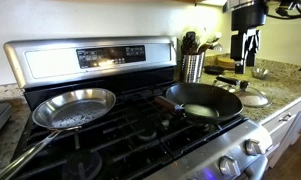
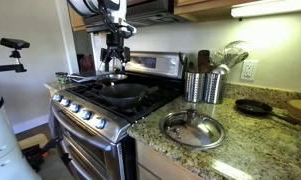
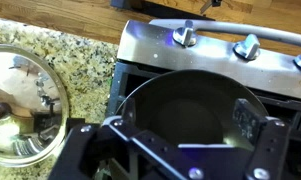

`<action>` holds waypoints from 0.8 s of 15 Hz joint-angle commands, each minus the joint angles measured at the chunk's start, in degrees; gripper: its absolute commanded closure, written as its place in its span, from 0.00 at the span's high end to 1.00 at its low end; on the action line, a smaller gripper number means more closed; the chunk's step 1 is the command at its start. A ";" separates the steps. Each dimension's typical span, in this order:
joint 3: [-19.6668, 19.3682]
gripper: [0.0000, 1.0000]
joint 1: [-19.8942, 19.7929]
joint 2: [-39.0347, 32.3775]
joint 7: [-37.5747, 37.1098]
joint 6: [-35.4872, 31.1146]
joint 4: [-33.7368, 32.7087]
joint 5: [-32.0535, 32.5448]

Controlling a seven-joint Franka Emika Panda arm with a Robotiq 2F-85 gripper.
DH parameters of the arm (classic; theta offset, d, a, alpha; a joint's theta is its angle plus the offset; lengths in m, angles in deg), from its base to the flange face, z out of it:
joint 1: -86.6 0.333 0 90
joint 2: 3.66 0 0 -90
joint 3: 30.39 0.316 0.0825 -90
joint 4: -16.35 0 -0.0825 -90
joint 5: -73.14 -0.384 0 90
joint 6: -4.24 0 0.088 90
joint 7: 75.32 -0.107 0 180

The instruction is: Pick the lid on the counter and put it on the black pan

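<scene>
The glass lid [image 1: 253, 97] with a metal rim and small knob lies flat on the speckled granite counter [image 1: 280, 85] beside the stove. It also shows in the other exterior view [image 2: 193, 129] and at the left of the wrist view [image 3: 25, 100]. The black pan [image 1: 200, 103] sits on a front burner and shows in both exterior views [image 2: 125, 90]. It shows in the middle of the wrist view [image 3: 185, 95]. My gripper [image 1: 248, 45] hangs high above the pan [image 2: 114, 66], open and empty, its fingers [image 3: 187, 115] spread over the pan.
A shiny silver pan [image 1: 75, 107] sits on another burner. A steel utensil holder [image 2: 205, 87] stands at the back by the stove. A small dark pan [image 2: 255, 107] and a wooden board [image 2: 298, 105] lie further along the counter. Stove knobs [image 3: 185, 37] line the front edge.
</scene>
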 commanded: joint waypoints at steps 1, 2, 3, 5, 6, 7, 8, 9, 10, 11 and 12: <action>-0.50 1.00 0.54 -0.04 -0.11 0.09 -0.07 0.11; -0.50 1.00 0.54 -0.03 -0.11 0.09 -0.07 0.11; -0.50 1.00 0.54 -0.03 -0.11 0.09 -0.07 0.11; -0.50 1.00 0.54 -0.04 -0.11 0.09 -0.07 0.11; -0.50 1.00 0.54 -0.04 -0.11 0.09 -0.07 0.11; -0.50 1.00 0.54 -0.04 -0.11 0.09 -0.07 0.11; -0.50 1.00 0.54 -0.04 -0.11 0.09 -0.07 0.11; -0.50 1.00 0.54 -0.04 -0.11 0.09 -0.07 0.11; -0.50 1.00 0.54 -0.04 -0.11 0.09 -0.07 0.11; -0.86 1.00 0.28 0.12 0.19 -1.07 0.31 -0.01; -1.38 1.00 -0.14 0.78 0.74 -2.81 1.09 0.39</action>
